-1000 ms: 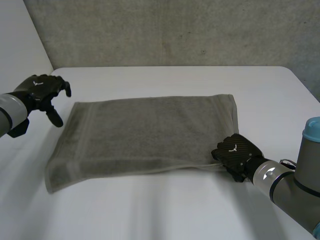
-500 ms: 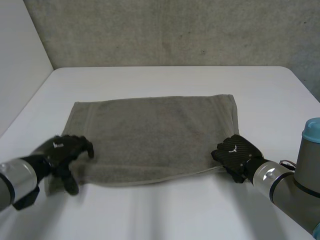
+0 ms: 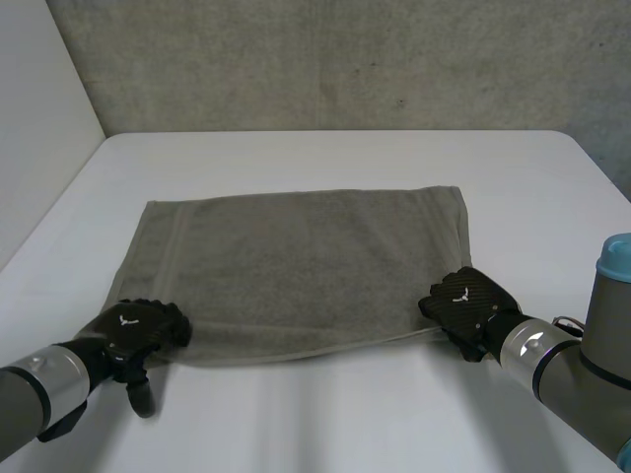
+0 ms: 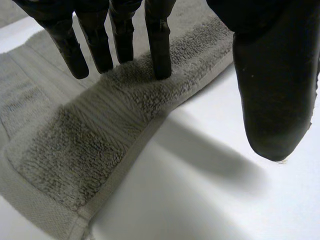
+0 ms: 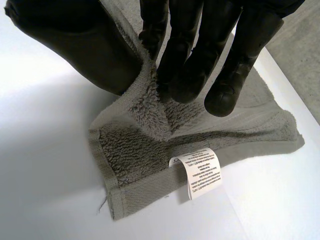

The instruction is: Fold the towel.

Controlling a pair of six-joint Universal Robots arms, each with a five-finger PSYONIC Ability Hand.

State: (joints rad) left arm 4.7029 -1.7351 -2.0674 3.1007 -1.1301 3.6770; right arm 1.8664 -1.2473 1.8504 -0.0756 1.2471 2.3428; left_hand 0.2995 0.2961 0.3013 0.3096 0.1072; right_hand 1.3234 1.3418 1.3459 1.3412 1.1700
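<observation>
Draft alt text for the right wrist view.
The right hand pinches a raised fold of the grey towel between thumb and fingers, near a corner lying on the white table. A white printed label sticks out from the hem beside that corner.

White table, grey towel spread on it

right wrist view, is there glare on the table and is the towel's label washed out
Right wrist view: the table is very bright beside the label, but the label on the towel shows its dark print lines, too small to read. Head view: no glare on the table.
</observation>
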